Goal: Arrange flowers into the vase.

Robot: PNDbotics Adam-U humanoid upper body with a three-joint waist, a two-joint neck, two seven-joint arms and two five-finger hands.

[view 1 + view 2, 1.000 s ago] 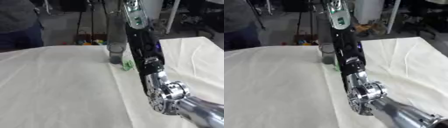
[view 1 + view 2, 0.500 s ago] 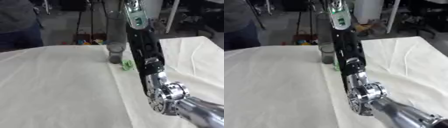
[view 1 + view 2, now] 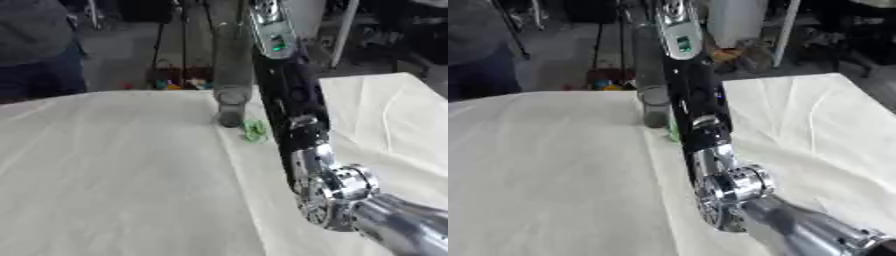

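White-clothed table (image 3: 114, 170), right arm (image 3: 293, 115) raised upward beside vase (image 3: 230, 107), green piece (image 3: 255, 130) near

1. The tablecloth (image 3: 114, 175) is a plain cream white, with no pattern, only soft creases.
2. The vase (image 3: 231, 107) is a dull, see-through grey, darker near its base.
3. Beside it lies a small bright green thing (image 3: 255, 130).
4. The right arm (image 3: 293, 107) is black along its long upper part, with a silver strip at the top bearing a small green light (image 3: 278, 47).
5. Its joint (image 3: 337, 192) lower down is shiny silver chrome.
6. The person's clothing (image 3: 35, 45) at the far left is grey above and dark blue below.
7. Small red and yellow items (image 3: 605, 80) show on the grey floor behind.
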